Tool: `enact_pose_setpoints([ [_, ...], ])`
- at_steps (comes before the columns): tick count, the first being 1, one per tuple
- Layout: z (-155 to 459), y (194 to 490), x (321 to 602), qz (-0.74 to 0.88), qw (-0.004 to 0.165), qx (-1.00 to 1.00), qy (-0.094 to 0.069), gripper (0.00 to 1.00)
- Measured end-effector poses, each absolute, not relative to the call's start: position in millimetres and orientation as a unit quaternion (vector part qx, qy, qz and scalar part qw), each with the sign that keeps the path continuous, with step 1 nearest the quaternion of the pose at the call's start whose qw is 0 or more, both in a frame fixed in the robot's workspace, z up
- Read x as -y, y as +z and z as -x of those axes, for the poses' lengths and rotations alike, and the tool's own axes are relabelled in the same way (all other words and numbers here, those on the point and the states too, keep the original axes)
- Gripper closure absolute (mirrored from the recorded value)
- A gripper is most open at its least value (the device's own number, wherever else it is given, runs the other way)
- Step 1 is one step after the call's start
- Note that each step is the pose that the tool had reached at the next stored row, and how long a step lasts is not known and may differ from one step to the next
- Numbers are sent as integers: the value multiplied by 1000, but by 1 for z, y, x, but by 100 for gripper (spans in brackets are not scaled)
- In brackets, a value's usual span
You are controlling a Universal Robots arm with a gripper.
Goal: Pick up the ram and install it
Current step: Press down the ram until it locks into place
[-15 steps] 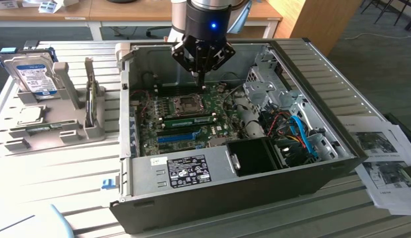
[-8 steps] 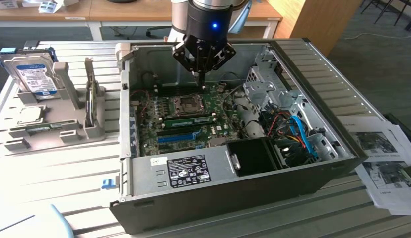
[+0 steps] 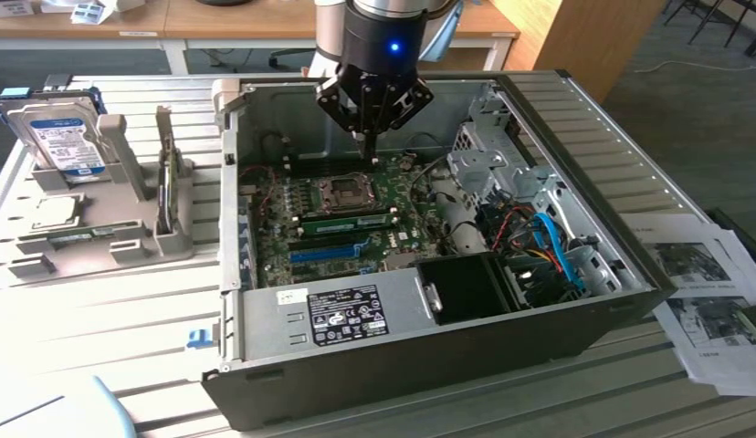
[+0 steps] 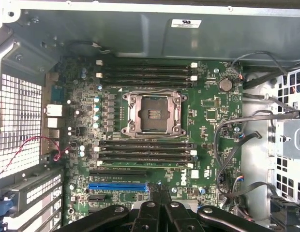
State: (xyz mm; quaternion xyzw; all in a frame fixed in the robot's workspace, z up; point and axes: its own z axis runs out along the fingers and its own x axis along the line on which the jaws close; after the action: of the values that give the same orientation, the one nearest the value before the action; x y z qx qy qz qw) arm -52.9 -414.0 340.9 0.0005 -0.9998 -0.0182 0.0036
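The ram [image 3: 348, 220] is a long green stick standing in a black slot of the motherboard [image 3: 396, 239], just in front of the processor socket [image 3: 345, 189], inside the open computer case [image 3: 414, 310]. My gripper [image 3: 368, 155] hangs above the board over the far side of the socket, apart from the ram. Its fingers are shut together with nothing between them. In the wrist view the shut gripper [image 4: 157, 205] points down at the board near the blue slot [image 4: 117, 185], with the socket [image 4: 151, 114] and the black slots [image 4: 145, 151] beyond it.
At the exterior view's left a grey holder [image 3: 122, 239] carries a hard drive [image 3: 61, 137] and a square silver chip [image 3: 52, 212]. Cables [image 3: 542, 242] and drive cages [image 3: 494, 155] crowd the case's right side. Printed papers [image 3: 707, 301] lie on the table at the right.
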Motion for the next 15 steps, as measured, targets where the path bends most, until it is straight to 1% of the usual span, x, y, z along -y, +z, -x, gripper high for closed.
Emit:
enact_pose_setpoints([
  [15,58,340,414,-1,4,1000,-18,91],
])
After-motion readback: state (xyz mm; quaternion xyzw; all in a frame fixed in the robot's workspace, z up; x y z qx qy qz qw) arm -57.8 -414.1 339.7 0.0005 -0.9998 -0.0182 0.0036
